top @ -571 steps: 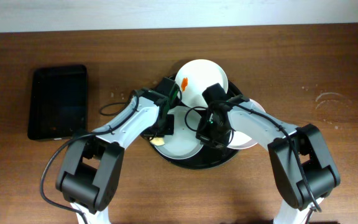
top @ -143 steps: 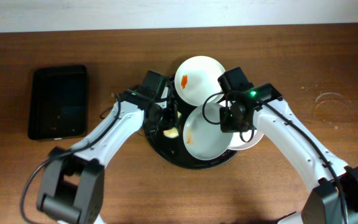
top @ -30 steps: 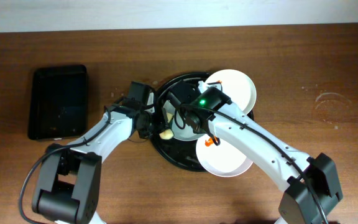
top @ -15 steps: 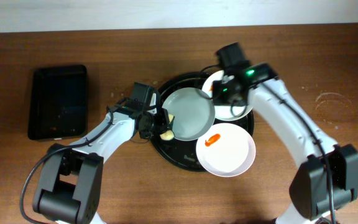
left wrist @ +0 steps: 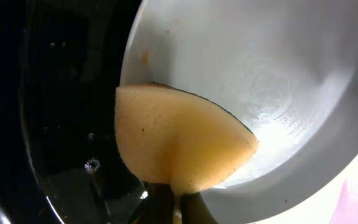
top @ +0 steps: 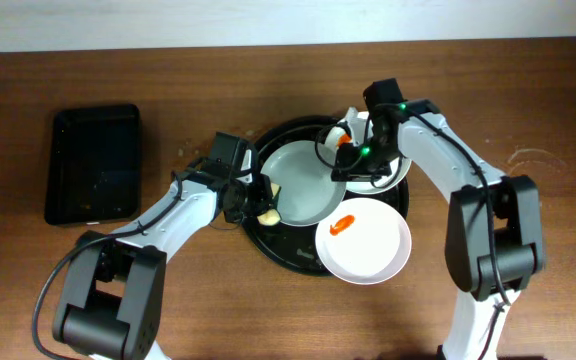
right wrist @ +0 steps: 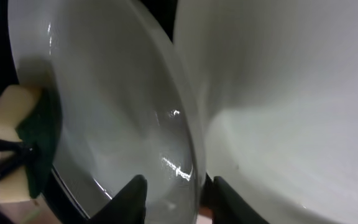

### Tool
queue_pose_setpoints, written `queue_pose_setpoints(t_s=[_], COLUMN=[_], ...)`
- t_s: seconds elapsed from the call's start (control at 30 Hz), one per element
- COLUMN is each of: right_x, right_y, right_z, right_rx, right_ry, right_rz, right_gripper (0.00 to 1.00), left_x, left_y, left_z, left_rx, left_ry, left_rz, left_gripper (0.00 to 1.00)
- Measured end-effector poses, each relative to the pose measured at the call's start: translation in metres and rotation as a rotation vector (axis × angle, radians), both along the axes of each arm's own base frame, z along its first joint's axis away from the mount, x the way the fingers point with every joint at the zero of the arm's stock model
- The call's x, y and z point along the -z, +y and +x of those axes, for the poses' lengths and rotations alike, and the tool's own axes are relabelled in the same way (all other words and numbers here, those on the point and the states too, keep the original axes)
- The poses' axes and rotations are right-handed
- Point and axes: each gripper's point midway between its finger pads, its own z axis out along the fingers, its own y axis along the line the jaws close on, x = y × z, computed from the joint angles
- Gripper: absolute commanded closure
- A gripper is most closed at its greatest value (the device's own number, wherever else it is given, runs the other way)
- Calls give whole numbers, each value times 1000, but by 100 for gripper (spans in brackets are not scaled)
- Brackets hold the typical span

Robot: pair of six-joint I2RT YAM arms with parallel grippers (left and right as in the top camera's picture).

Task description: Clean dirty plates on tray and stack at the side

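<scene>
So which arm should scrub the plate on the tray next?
Left. The left gripper holds the yellow sponge against the plate's left edge, ready to wipe. The right gripper is part open, still moving toward that plate's opposite rim, and has no sponge.

Small black rectangular tray (top: 93, 163) at the left of the brown wooden worktop (top: 528, 90); yellow sponge (left wrist: 179, 143) near centre.

A lab-style robot bench is indicated — a brown wood-grain worktop (top: 548, 290) is backed by a plain pale wall (top: 118, 22) along its far edge. A left arm (top: 173, 215) and a right arm (top: 458, 165) are mounted at the near edge — and a black rectangular tray (top: 93, 163) is laid near the left edge.
</scene>
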Motion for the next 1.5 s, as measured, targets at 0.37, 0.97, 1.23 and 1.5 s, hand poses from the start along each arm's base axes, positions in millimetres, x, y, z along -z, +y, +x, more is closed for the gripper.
queue_pose_setpoints(t_s=[0.37, 0.97, 1.23, 1.5], right_x=[1, 14, -10, -30], right_y=[4, 3, -21, -20], right_z=[10, 5, -5, -14], right_rx=[-9, 1, 51, 55], right_ry=[-40, -8, -47, -169], right_rz=[23, 16, -202, -485], right_gripper=[69, 96, 96, 96], left_x=[0, 0, -7, -38], left_y=[0, 1, -7, -31], left_z=[0, 1, 2, 11], left_rx=[3, 14, 39, 107], left_ry=[-2, -12, -23, -124], left_rz=[1, 10, -22, -34], left_gripper=[100, 100, 100, 100])
